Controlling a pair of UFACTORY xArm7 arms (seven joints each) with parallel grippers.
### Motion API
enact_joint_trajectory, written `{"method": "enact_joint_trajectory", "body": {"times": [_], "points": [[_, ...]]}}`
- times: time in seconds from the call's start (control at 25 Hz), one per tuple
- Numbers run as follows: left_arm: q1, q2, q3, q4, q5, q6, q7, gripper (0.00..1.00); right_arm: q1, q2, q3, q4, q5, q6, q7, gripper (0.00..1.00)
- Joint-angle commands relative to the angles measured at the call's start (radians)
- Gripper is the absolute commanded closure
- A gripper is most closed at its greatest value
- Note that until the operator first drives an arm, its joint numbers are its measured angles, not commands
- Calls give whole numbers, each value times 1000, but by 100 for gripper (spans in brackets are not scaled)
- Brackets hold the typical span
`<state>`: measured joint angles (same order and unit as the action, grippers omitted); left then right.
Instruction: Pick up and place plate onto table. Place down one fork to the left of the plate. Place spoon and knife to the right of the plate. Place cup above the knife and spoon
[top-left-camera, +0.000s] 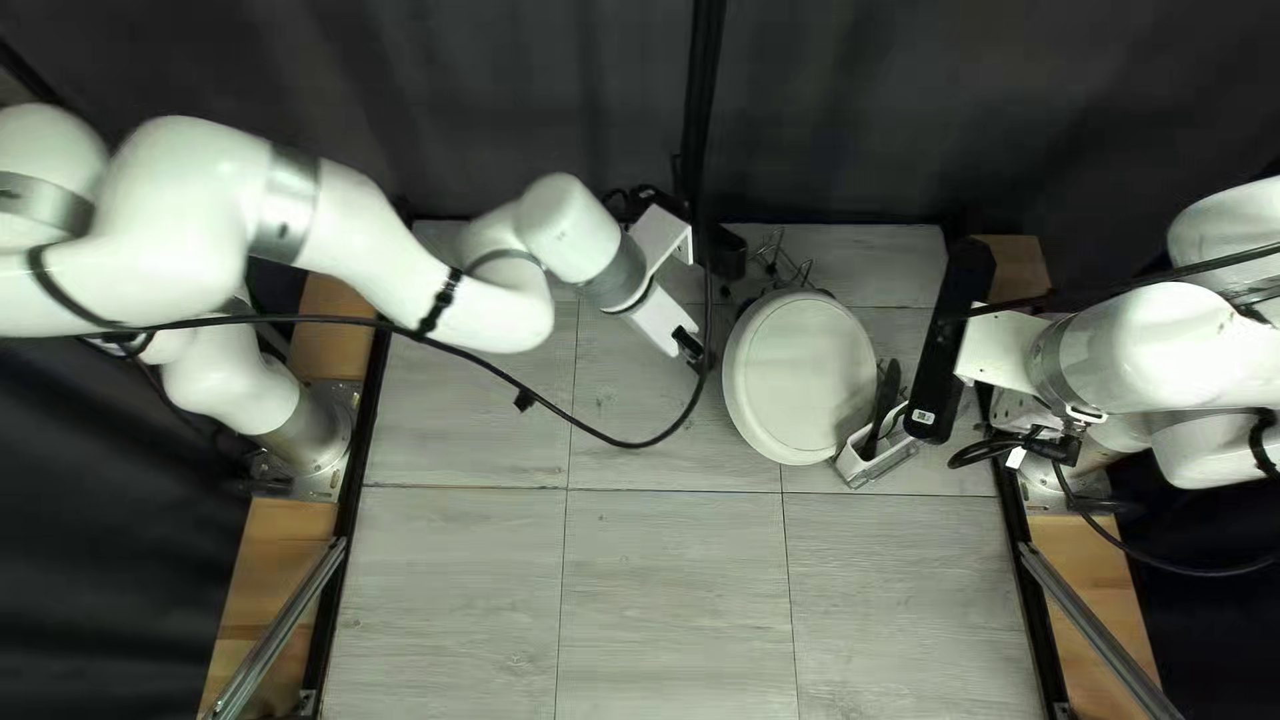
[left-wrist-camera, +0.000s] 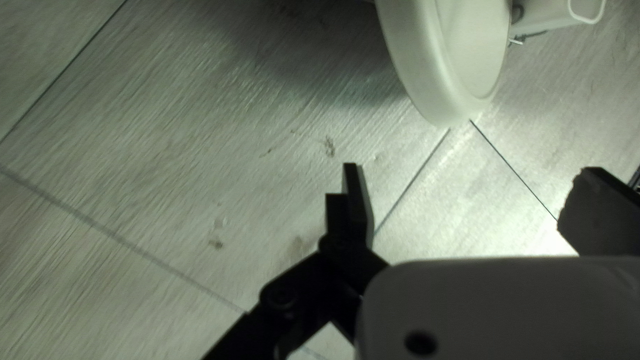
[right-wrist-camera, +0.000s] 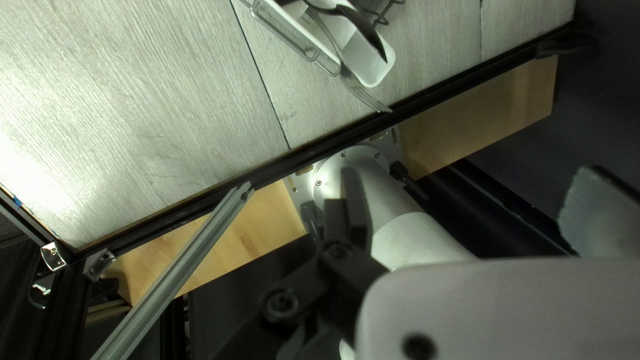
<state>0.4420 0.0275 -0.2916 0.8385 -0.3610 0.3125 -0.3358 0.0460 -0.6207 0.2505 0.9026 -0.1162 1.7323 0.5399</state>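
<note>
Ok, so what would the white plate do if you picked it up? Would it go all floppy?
Probably not: the plate keeps an even, round shape with a thick rim, so it should feel stiff. Its surface looks smooth, so it could slip a bit. And its round edge might let it roll if stood up.

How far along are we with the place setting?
Nothing looks set yet. The plate is at the wire rack; the fork and dark utensils are in the cutlery holder. The left gripper and right gripper are open, holding nothing. Plate and cutlery remain; the cup too, though I can't see one.
</note>
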Motion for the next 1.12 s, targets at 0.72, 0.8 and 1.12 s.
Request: {"method": "enact_joint_trajectory", "body": {"times": [0.72, 0.8, 1.12], "points": [[-14, 335, -54, 164, -36, -293, 113, 0, 0, 0, 0, 0, 0, 0, 0, 0], [-1, 346, -75, 178, -38, -295, 128, 0, 0, 0, 0, 0, 0, 0, 0, 0], [72, 317, -169, 176, -64, -301, 186, 0, 0, 0, 0, 0, 0, 0, 0, 0]]}}
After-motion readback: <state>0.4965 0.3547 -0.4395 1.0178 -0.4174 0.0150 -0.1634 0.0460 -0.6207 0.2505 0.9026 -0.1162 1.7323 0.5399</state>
